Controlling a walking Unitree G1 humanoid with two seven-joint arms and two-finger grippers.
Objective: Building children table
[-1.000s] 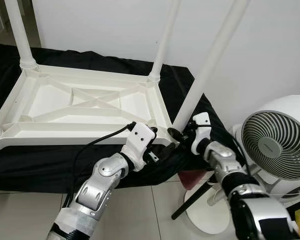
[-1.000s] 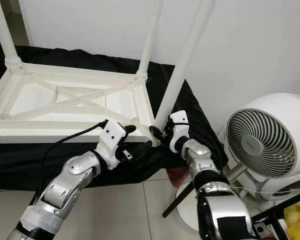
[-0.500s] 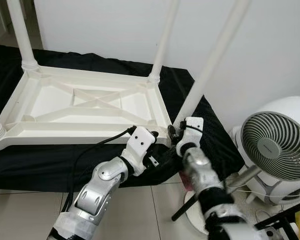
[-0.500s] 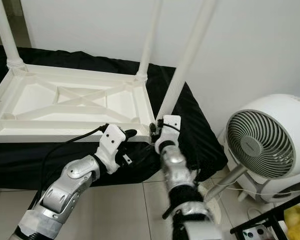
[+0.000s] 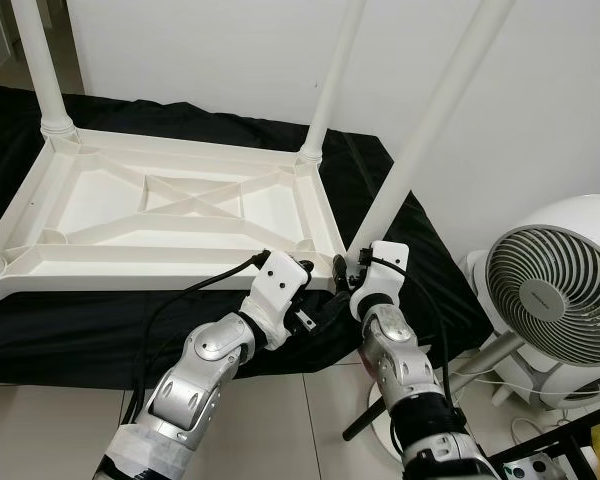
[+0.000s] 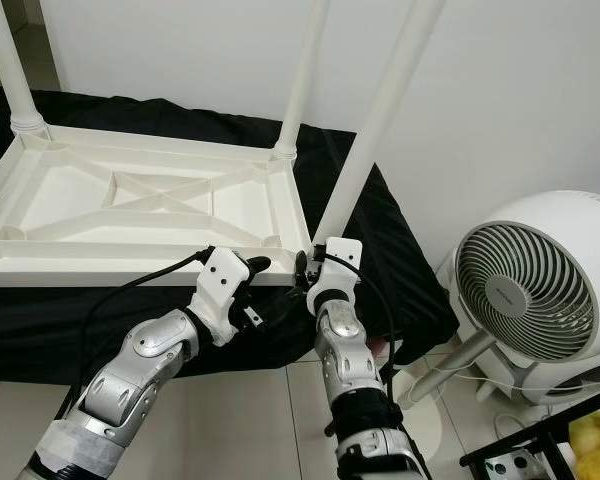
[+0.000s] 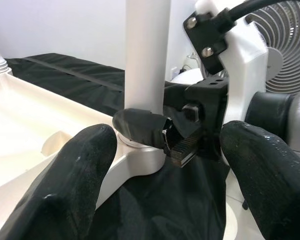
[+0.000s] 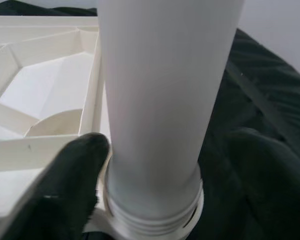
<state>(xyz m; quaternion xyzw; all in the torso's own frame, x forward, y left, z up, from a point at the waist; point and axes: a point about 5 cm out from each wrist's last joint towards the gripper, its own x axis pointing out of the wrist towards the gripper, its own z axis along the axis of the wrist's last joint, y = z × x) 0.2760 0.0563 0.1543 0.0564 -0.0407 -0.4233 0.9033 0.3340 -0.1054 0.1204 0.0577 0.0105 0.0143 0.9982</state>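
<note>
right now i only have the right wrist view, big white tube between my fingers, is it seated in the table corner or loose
Observer: The head view shows the table leg standing in the near right corner socket of the upturned table, straight up.
Operator: where's the left arm
Observer: The left gripper sits at that same corner, just left of the right gripper.
Operator: is it holding anything
Observer: No. In the left wrist view its fingers are spread wide, with the leg base and your gripper ahead of them.
Operator: other legs in yet
Observer: Two far legs, one at the back left and one at the back right, stand in their sockets.
</note>
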